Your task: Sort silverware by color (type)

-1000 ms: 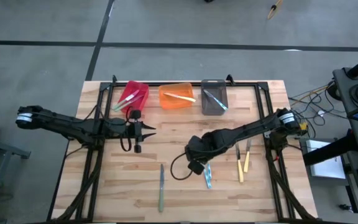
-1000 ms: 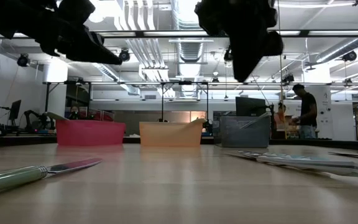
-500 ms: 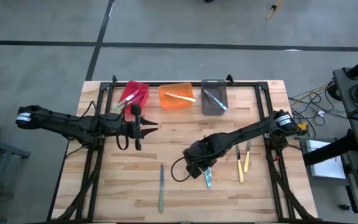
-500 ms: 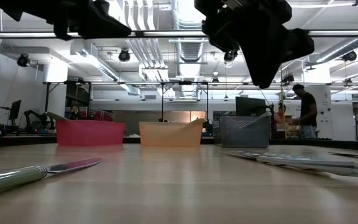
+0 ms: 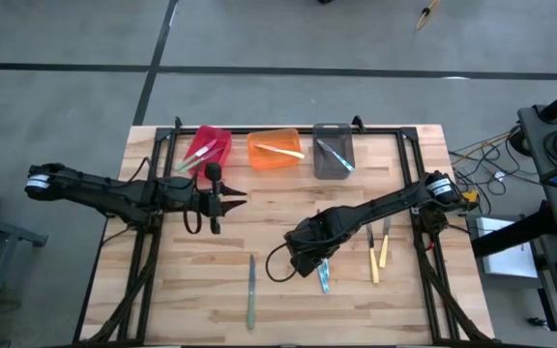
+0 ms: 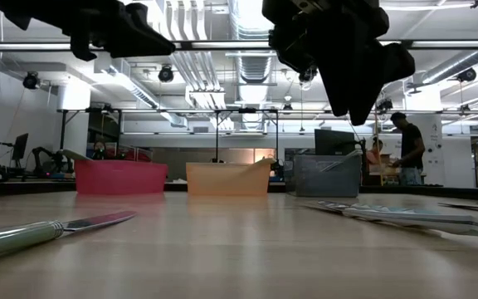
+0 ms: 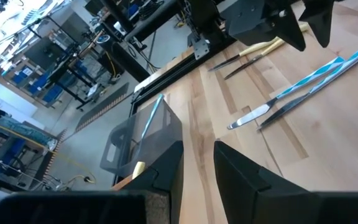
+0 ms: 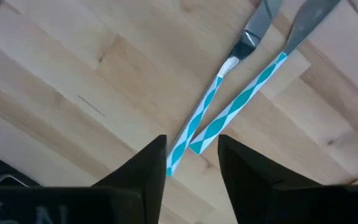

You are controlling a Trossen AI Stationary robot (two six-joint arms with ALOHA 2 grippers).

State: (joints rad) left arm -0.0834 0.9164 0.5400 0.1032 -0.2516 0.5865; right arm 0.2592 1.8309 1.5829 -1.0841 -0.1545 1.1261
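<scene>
Right tool [image 8: 191, 163]: fingers parted, nothing held, poised over the handle ends of two blue-striped utensils [image 8: 229, 121] lying side by side on the bench [image 5: 278, 290]. Handles nearly touch, possibly crossing; close on one only, then carry to grey bin [image 5: 333, 155]. Left tool [image 5: 228, 201] waits open, empty, near red bin [image 5: 206, 145].

No legible txt or labels.
</scene>
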